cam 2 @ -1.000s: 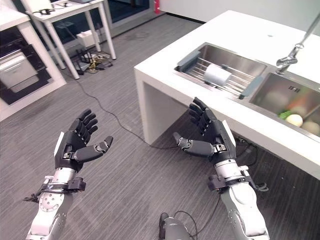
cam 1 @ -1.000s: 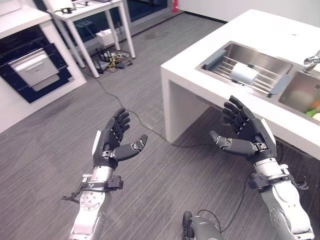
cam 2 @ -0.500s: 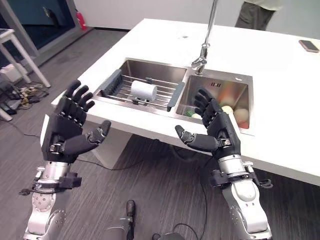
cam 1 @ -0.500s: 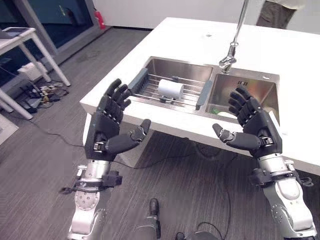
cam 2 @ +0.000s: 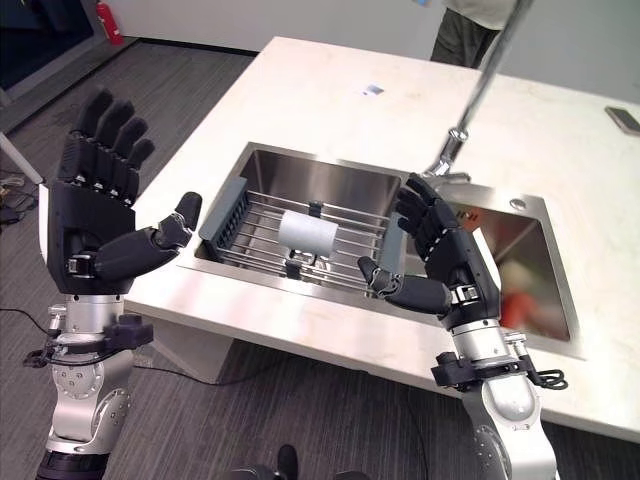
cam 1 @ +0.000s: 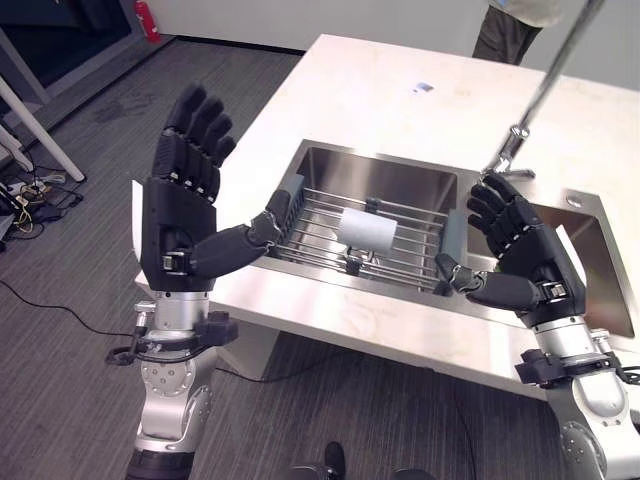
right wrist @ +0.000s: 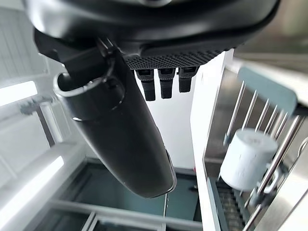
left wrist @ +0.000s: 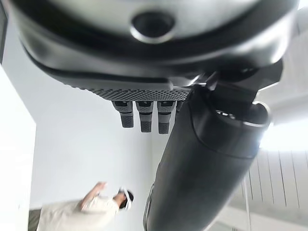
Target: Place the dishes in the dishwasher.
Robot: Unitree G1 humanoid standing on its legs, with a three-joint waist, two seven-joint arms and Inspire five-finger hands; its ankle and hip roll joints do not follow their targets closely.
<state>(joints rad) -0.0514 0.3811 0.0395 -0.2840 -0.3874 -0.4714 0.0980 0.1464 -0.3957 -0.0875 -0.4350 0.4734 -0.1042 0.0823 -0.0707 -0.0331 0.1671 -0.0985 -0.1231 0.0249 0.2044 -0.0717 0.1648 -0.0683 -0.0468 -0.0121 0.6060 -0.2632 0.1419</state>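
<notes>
both empty: the left robot hand [cam 1: 185,215] and right robot hand [cam 1: 525,265] hover with fingers spread. between them, a white mug [cam 1: 367,229] lies on the sink's wire rack [cam 1: 330,240], set in the surface [cam 1: 360,100].

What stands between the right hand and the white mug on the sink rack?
The rack's grey end panel does. The right hand is open, raised over the counter's front edge; the white mug lies on its side on the wire rack, uncovered.
</notes>
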